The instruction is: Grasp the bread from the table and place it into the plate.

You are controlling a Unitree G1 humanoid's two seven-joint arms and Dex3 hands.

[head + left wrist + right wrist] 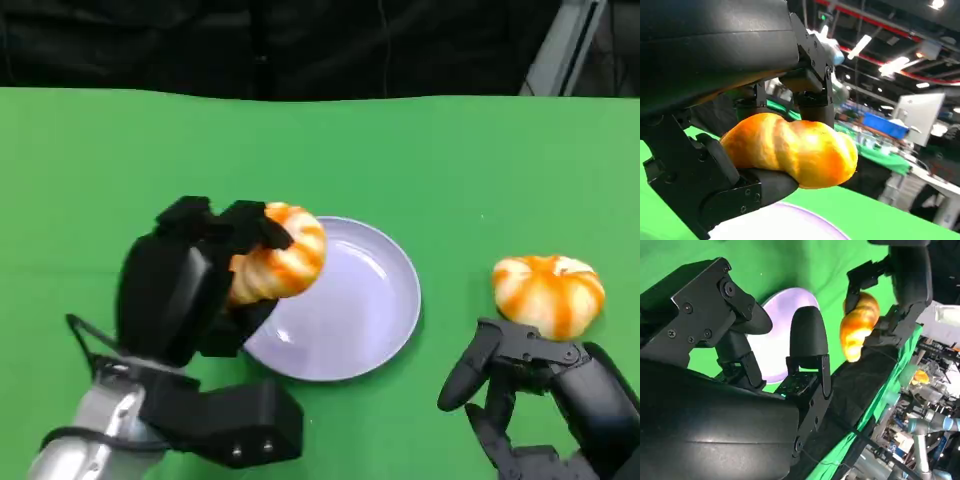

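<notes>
Left hand holds bread roll over plate edge; right hand idle near second roll.

Left hand (190,280), lower left of head view, grips an orange-and-white striped bread roll (278,253) with fingers (250,225) wrapped over the top and thumb under it, so the roll is lifted off the counter (450,150). The roll sits above the left rim of the lavender plate (350,320) at frame centre, likely positioned for release into it. The left wrist view shows the roll clamped from above and below, with the plate surface just beneath. A second striped roll (548,292) lies on the counter at right, apart from the plate. Right hand (540,390), lower right, holds nothing; fingers apart, just below that roll, seemingly waiting its turn.
</notes>
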